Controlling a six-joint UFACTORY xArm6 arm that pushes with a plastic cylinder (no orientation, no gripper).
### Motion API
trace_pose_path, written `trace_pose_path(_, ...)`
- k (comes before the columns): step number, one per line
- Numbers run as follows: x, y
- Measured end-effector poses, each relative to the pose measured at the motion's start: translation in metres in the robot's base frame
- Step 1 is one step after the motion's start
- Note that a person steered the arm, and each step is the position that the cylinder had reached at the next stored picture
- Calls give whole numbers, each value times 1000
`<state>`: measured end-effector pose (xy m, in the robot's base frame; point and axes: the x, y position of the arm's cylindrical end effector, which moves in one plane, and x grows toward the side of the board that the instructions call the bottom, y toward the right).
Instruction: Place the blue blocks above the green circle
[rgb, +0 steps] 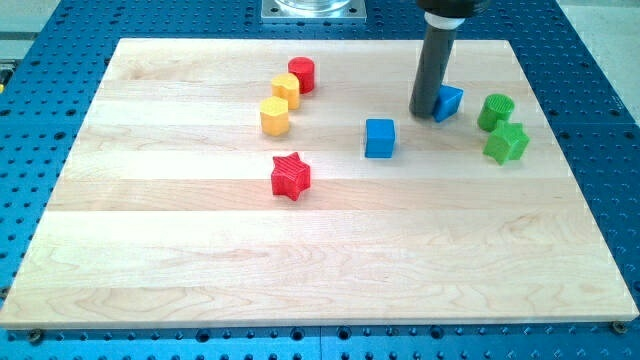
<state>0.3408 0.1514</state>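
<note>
Blue blocks sitting toward the view's upper right — my tip (422, 112) is touching the smaller one.
Blue triangular block (448, 102) is pressing against the bare rod's right; blue cube (379, 138) is lying lower left; green circle (495, 111) and green star (506, 143) are waiting rightward on the wooden board (200, 250).

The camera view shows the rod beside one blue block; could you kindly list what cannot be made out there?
- Whether my tip touches the blue block on its right: the rod covers that block's left edge.
- That block's shape: partly hidden by the rod.
- The arm above the rod: cut off by the view's top.
- The two yellow blocks: whether they touch; they overlap in this view.
- The metal plate: cut off by the view's top.
</note>
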Motion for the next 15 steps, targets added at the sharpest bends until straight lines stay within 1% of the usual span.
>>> trace_pose_path(1, -5, 27)
trace_pose_path(3, -10, 39)
trace_pose_path(4, -41, 40)
trace_pose_path(6, -34, 40)
trace_pose_path(7, -26, 17)
trace_pose_path(9, -31, 57)
trace_pose_path(10, -31, 57)
trace_pose_path(11, -31, 31)
trace_pose_path(12, -31, -36)
trace_pose_path(14, -29, -85)
trace_pose_path(15, -4, -114)
